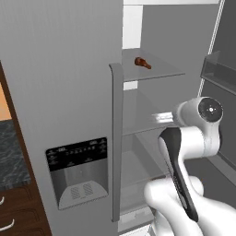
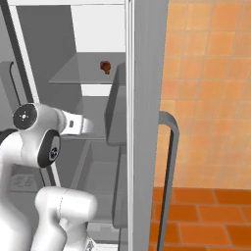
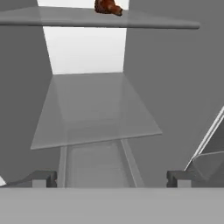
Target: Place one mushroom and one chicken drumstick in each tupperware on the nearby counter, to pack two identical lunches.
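Observation:
A reddish-brown chicken drumstick (image 1: 142, 62) lies on the upper glass shelf (image 1: 161, 70) of the open fridge; it also shows as the drumstick (image 2: 105, 66) from the right and the drumstick (image 3: 107, 7) at the top of the hand view. My gripper (image 3: 111, 179) is open, its fingertips (image 3: 43, 178) wide apart with nothing between them. It points into the fridge at the level of the middle shelf (image 3: 94, 118), below the drumstick. The counter (image 1: 10, 154) shows at the far left, beside the fridge. The mushroom and the tupperware are out of view.
The fridge's shut left door carries a dispenser panel (image 1: 78, 170) and a tall handle (image 1: 116, 138). The open right door holds bins (image 1: 219, 69) close to my arm. Dark wooden drawers (image 1: 14, 209) sit under the counter. An orange tiled wall (image 2: 206, 98) lies to the right.

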